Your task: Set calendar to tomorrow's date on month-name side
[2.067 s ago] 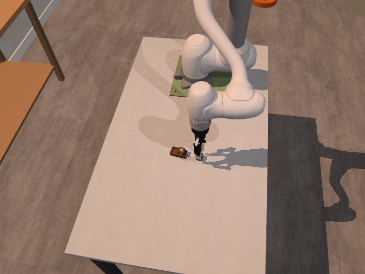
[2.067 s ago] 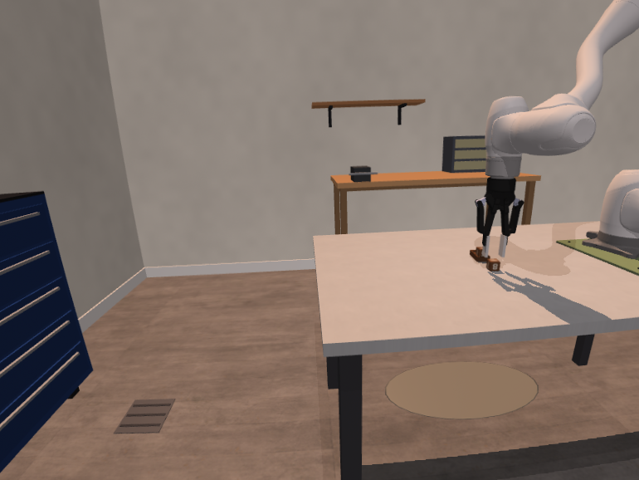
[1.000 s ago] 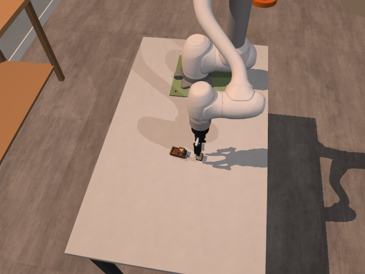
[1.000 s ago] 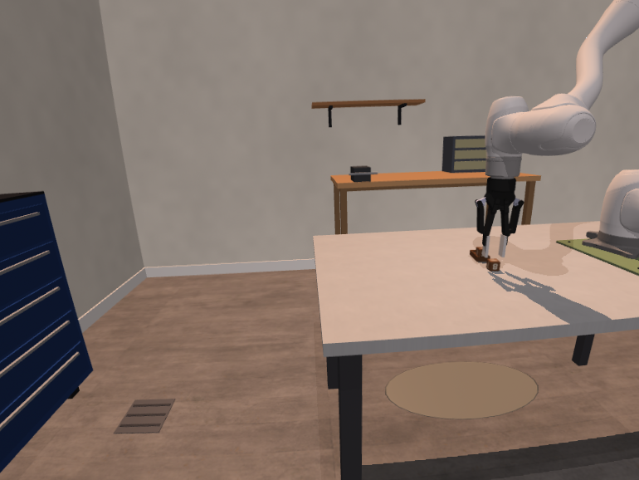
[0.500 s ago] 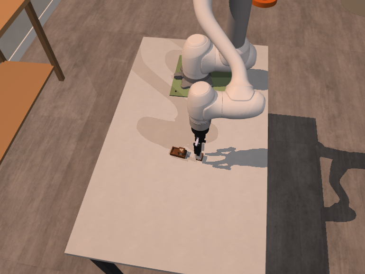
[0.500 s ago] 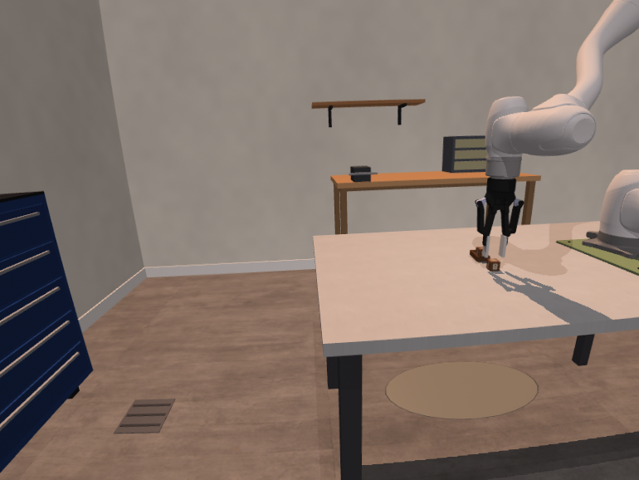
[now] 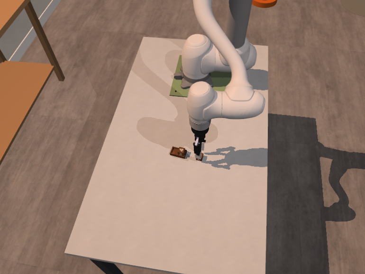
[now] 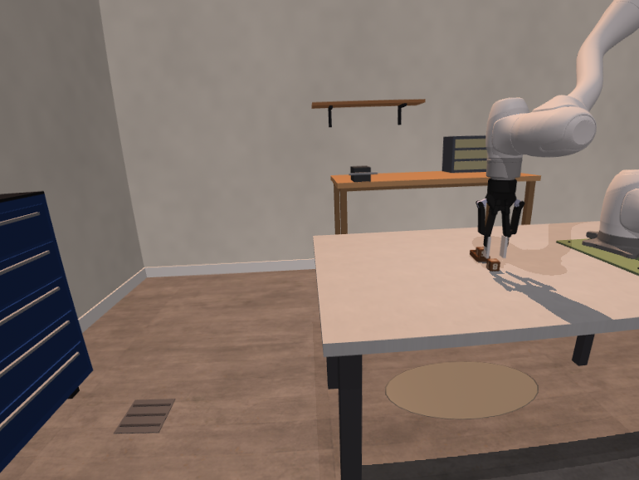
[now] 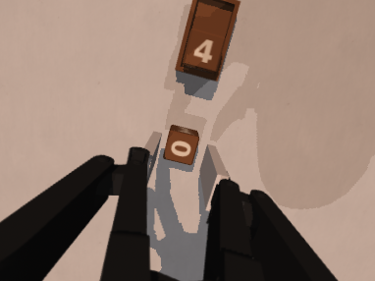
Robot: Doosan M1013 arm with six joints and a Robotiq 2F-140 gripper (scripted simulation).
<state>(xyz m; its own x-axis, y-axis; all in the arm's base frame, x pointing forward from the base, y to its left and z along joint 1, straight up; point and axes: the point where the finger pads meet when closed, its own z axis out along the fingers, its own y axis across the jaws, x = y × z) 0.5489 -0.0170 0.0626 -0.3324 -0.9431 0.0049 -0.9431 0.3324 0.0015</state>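
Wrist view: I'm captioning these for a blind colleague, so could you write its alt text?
The open gripper is poised over a loose brown cube with a sideways 0 on top. Beyond it, a brown tray holds a second cube showing 4, in the end nearer the gripper.

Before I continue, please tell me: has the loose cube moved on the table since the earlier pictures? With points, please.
No. The loose cube point(image 8: 493, 265) point(image 9: 181, 146) shows no visible shift; in the top view it lies at the same place relative to the tray point(image 7: 173, 154).
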